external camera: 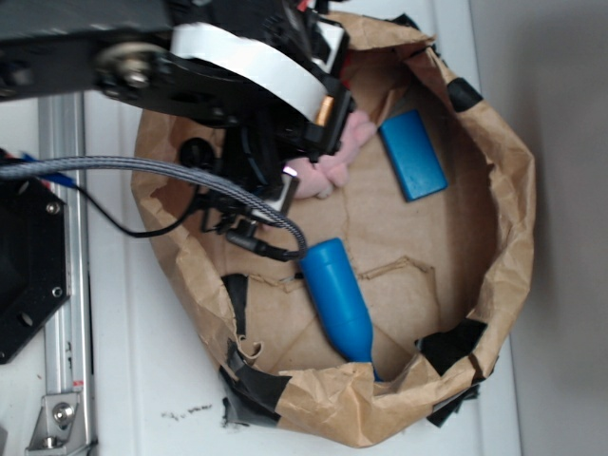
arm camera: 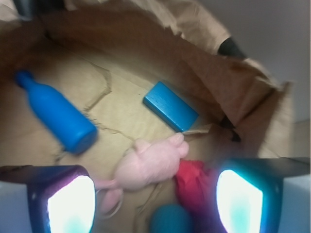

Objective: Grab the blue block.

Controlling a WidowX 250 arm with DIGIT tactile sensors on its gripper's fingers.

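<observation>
The blue block (external camera: 413, 154) is what the task wants, and it lies flat on the floor of the brown paper enclosure (external camera: 508, 237), close under the far wall and clear of everything else.

Going down in size: the enclosure, a crumpled ring of paper patched with black tape, sits on the white bench (external camera: 152, 380) and holds all the things. The robot arm (external camera: 218, 85) reaches in over its rim. The blue bottle-like cylinder (external camera: 337, 299) lies on its side well apart from the block. The pink plush (arm camera: 150, 165) lies just below the gripper (arm camera: 155, 204), between it and the block, with a red cloth piece (arm camera: 192, 187) beside it and a teal ball (arm camera: 167, 218) at the bottom edge of the wrist view.

The gripper is released, its two pads spread wide at either side of the wrist view, holding nothing.

The step in hand looks like the approach. To do it well, the gripper should probably travel forward past the plush, turn so its jaws span the block's short side, and descend straight. The nearby paper wall could snag a finger, so the far jaw needs room.
</observation>
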